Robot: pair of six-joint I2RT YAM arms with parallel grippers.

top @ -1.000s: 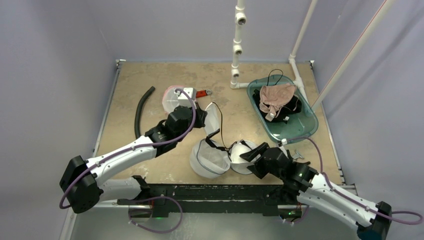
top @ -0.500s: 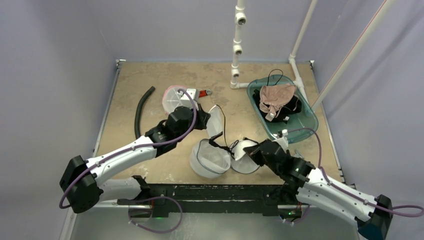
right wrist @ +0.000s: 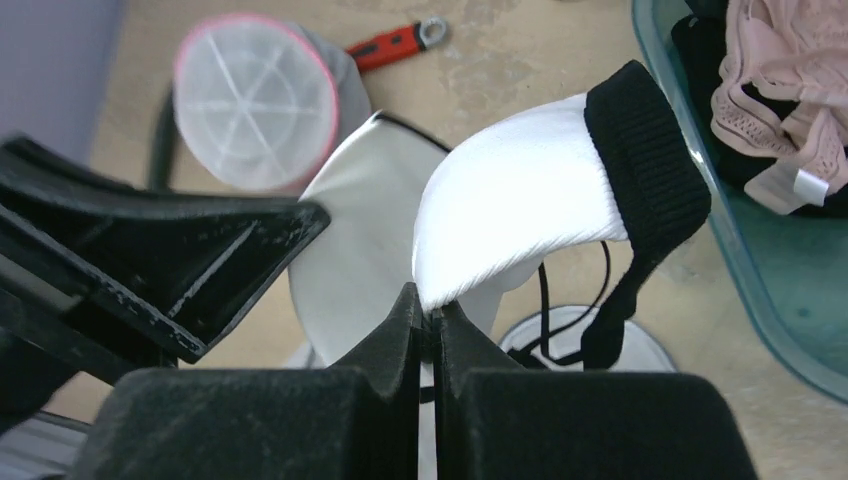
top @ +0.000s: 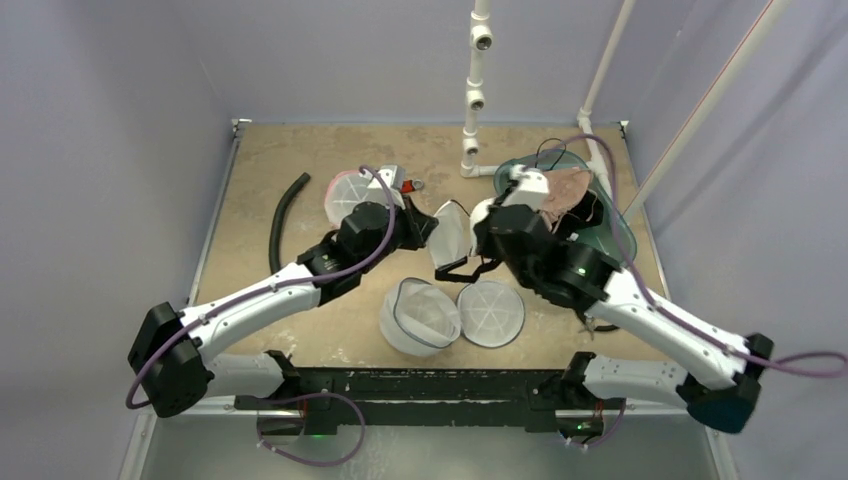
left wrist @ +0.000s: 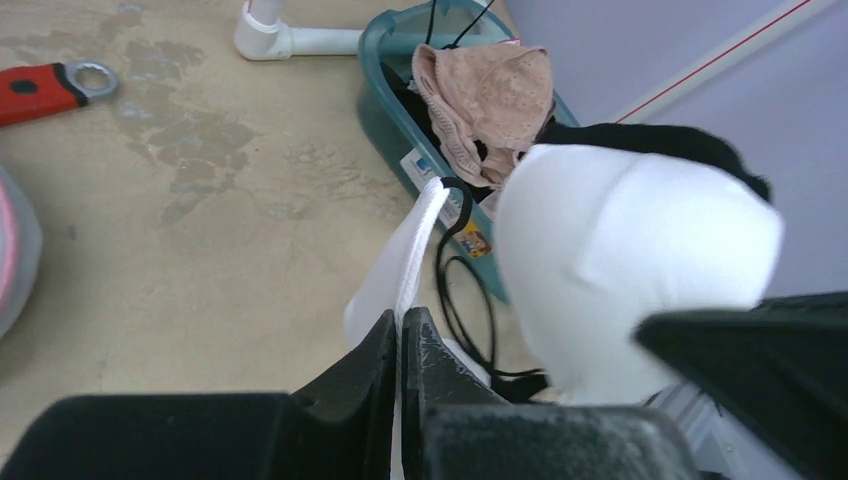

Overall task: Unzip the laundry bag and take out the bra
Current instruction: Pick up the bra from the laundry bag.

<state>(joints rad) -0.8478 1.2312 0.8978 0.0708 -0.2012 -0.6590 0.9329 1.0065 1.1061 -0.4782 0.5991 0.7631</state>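
The white bra (top: 452,232) with black straps hangs in the air between both grippers, above the table's middle. My left gripper (top: 425,225) is shut on the edge of one cup (left wrist: 405,265). My right gripper (top: 487,225) is shut on the other cup (right wrist: 520,195), whose black band (right wrist: 650,165) hangs off its end. Below them, near the front edge, lies the white mesh laundry bag (top: 420,316), unzipped, its flat round half (top: 490,313) beside the domed one. The left wrist view shows the far cup (left wrist: 630,260) bulging next to the right gripper's body.
A teal tub (top: 622,235) at the right holds pink and black garments (top: 565,188). A second, pink-rimmed mesh bag (top: 345,195), a red-handled tool (top: 405,186) and a black hose (top: 283,215) lie at the back left. White pipe framing (top: 475,100) rises at the back.
My right gripper shut on the bra cup that lay in the bag and lifted it up and back toward the tub. The left gripper rose slightly with its cup. The bag's halves stayed on the table.
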